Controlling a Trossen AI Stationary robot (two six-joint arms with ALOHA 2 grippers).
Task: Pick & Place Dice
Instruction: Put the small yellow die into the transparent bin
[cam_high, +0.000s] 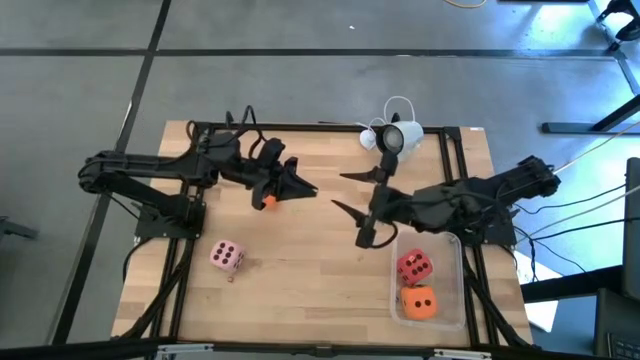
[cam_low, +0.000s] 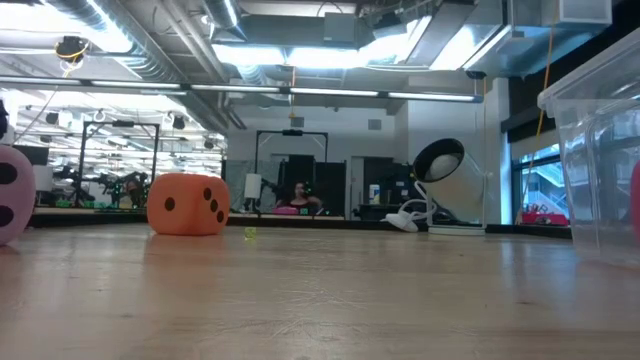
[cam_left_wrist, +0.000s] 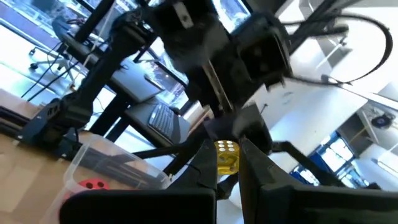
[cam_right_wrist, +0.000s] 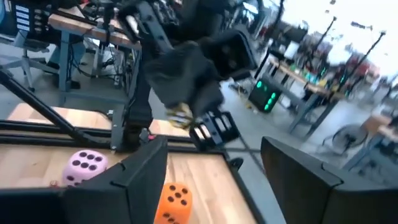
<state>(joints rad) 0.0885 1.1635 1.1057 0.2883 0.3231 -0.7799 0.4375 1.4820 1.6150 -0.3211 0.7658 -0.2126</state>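
Table (cam_high: 300, 290) is pale wood planks on grey floor; workshop with ceiling lights behind. Left gripper (cam_high: 290, 187) fingers together, above an orange die (cam_high: 266, 200) sitting mid-table. Right gripper (cam_high: 350, 195) fingers apart, empty. Pink die (cam_high: 227, 257) near-left. Red die (cam_high: 414, 266) and second orange die (cam_high: 419, 302) in the clear bin (cam_high: 455, 300), near-right.

Left arm stretched from nine o'clock toward table centre, left gripper (cam_high: 300, 188) with fingers pressed together, pointing to three o'clock. Right arm reaching in from three o'clock, right gripper (cam_high: 348, 192) with fingers spread apart, pointing to nine o'clock.
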